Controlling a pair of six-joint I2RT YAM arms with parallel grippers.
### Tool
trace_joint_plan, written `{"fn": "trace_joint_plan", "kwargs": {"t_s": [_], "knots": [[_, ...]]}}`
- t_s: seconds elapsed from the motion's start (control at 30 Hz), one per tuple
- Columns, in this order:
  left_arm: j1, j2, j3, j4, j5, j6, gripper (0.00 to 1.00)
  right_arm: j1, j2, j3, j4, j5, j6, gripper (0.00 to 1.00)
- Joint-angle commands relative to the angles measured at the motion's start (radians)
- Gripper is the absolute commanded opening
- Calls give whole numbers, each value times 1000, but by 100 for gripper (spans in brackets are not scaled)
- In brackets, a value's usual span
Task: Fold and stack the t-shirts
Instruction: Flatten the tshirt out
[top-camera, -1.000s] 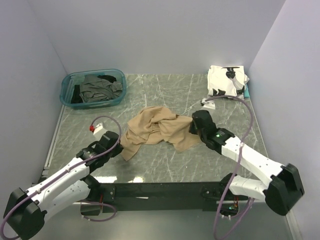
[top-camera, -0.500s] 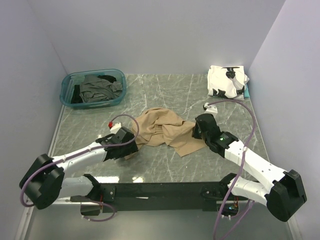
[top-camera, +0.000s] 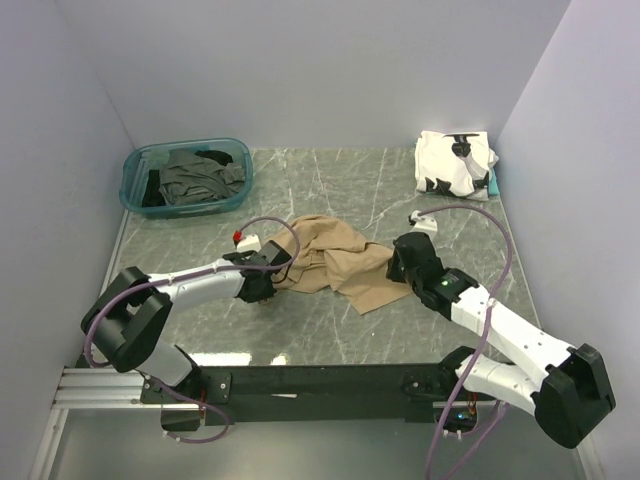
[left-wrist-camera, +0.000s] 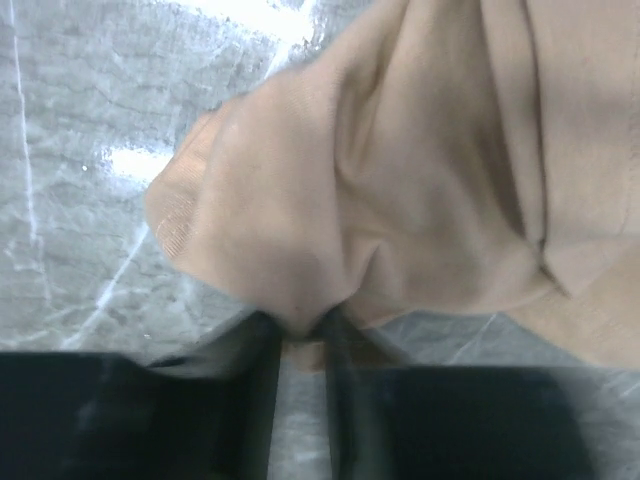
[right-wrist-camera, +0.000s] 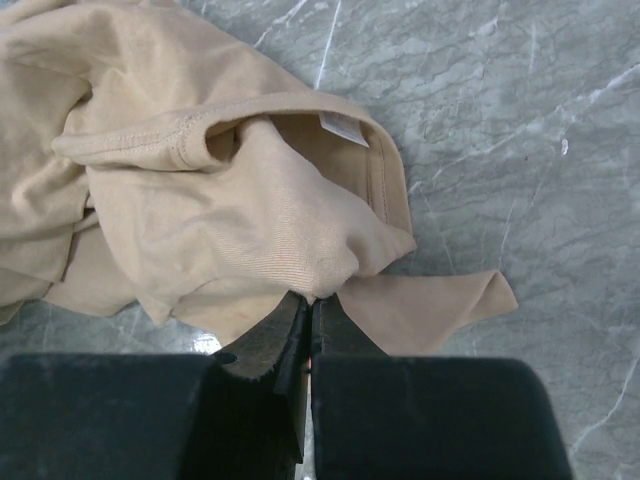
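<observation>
Tan t-shirt (top-camera: 335, 262) lying crumpled at the middle of the table (top-camera: 330, 190), held at both ends. The left end effector (top-camera: 262, 285) grips a rounded fold at the shirt's left edge, its jaws narrowly apart with cloth between them. The right end effector (top-camera: 398, 262) is closed on a thin peak of fabric at the shirt's right edge, near the collar and its neck label (right-wrist-camera: 343, 125). A folded white t-shirt with black patches (top-camera: 453, 162) sits at the far right corner. Dark grey t-shirts (top-camera: 195, 177) lie in the teal bin (top-camera: 135, 180) at the far left.

Risks: either pinch is shallow and may slip if the arms pull apart. Each grip may also take several layers, so spreading could leave the shirt twisted rather than flat.

Not resolved: which seams or sleeves are held, how many layers sit in each grip, and the number of shirts in the bin. The left wrist view is blurred at the fingertips.
</observation>
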Motion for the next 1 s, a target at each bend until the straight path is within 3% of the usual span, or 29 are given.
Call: {"fn": "trace_joint_plan", "kwargs": {"t_s": [0.0, 0.03, 0.33, 0.7, 0.97], "knots": [[-12, 35, -13, -44, 14, -31, 9, -16, -39, -11, 30, 14, -10, 0], [-12, 12, -13, -42, 11, -29, 1, -20, -42, -8, 27, 18, -10, 0], [-12, -314, 124, -125, -124, -5, 1, -40, -115, 125, -75, 144, -49, 0], [-12, -631, 520, -82, -230, 161, 1, -49, -316, 485, -91, 215, -242, 0], [-12, -830, 646, -30, -292, 256, 1, -49, -446, 697, -144, 267, -283, 0]]}}
